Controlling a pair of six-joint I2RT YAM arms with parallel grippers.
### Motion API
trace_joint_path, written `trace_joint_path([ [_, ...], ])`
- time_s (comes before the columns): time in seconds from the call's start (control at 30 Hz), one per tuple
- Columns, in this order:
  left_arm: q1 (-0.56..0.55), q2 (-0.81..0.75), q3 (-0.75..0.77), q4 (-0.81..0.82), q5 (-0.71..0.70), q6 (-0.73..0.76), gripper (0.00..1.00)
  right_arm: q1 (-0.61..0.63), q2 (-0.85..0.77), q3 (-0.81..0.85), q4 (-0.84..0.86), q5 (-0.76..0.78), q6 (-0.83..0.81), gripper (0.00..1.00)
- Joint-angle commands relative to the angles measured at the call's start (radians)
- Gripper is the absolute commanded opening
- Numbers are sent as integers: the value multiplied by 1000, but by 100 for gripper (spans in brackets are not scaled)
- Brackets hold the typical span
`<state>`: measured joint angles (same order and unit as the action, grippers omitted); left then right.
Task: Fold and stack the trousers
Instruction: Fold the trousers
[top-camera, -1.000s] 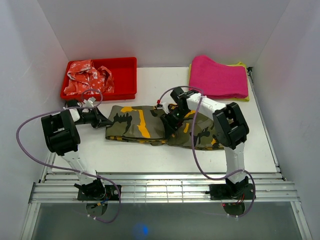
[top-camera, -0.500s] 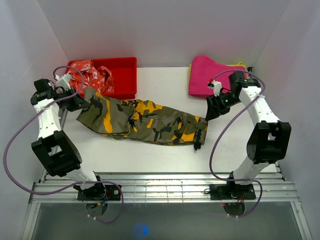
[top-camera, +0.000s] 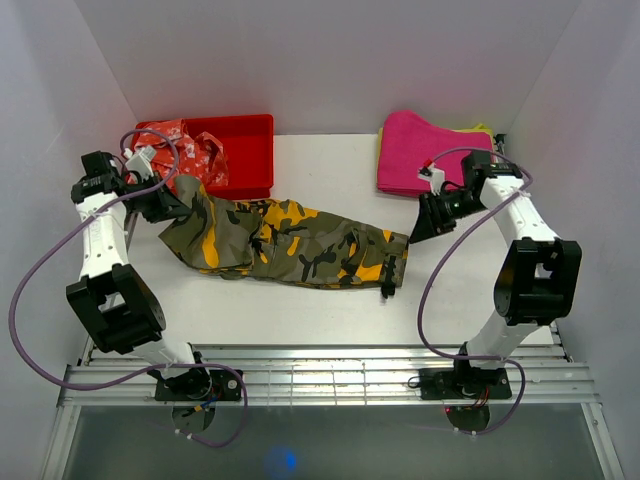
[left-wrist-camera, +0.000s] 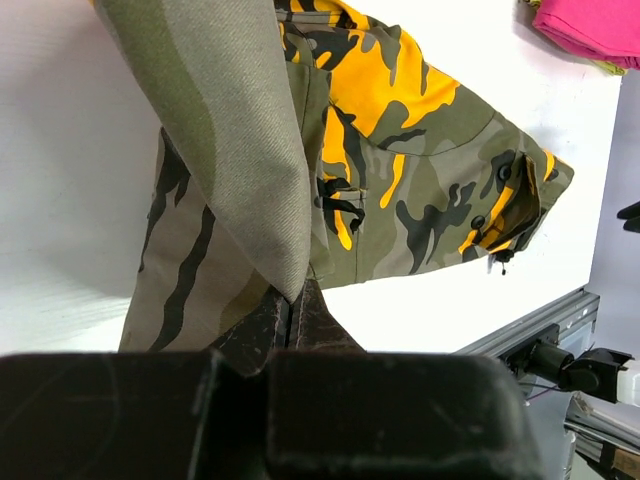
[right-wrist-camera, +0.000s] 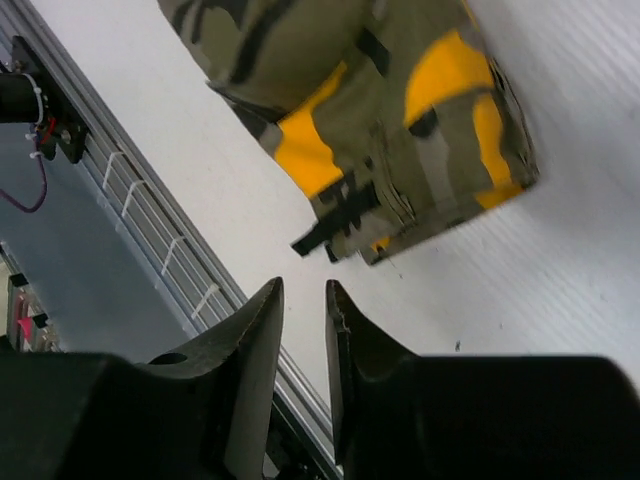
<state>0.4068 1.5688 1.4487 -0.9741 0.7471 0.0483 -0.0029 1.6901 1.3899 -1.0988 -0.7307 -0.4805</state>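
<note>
1. Stretching toward the red tray (top-camera: 250, 150), the left arm (top-camera: 95, 235) has its left jaws clamped on the trousers' (top-camera: 290, 240) raised end.
2. Trousers sprawl across the desk (top-camera: 330, 170).
3. Right arm (top-camera: 520, 215) bends inward, with the right jaws slightly parted and empty near the other end.

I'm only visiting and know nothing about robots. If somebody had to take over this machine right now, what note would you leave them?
Left gripper: shut on one end of the trousers, holding it raised beside the red bin.
Right gripper: open and empty, hovering just off the trousers' other end, which lies on the table.
Done: trousers stretched out across the table, rumpled, no neat fold yet.
Left: fold them, then stack. A pink folded cloth sits at the back right.
</note>
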Motion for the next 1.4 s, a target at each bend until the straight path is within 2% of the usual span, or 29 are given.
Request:
trace_joint_path([
  [0.0,-6,-59,36,-12,11,-21,0,133,38,80,91,-131,83,29],
  [0.1,-8,-50,30,-6,5,-28,0,231,138,95,138,-131,120,22],
  [0.3,-14,-52,36,-5,20,-38,0,372,341,109,275,-90,169,18],
  [0.47,-34,-84,27,-5,38,-67,0,428,453,146,336,-49,197,20],
  [0.63,-89,-131,19,-6,9,-59,0,429,534,162,280,-35,183,24],
  [0.73,-151,-153,38,-2,-61,-83,0,426,485,161,228,-67,140,32],
  [0.8,-183,-161,56,0,-109,-116,0,420,427,159,202,-88,119,43],
  [0.87,-207,-164,70,0,-133,-136,0,411,327,159,160,-91,112,54],
  [0.93,-221,-164,91,3,-161,-169,0,382,222,147,127,-91,108,59],
  [1.13,-292,-164,107,46,-164,-280,0,212,22,-12,93,-56,109,72],
  [1.3,-390,-139,113,75,-195,-330,0,45,-32,-144,108,10,106,89],
  [1.37,-463,-119,111,84,-221,-358,0,17,-26,-189,126,27,118,92],
])
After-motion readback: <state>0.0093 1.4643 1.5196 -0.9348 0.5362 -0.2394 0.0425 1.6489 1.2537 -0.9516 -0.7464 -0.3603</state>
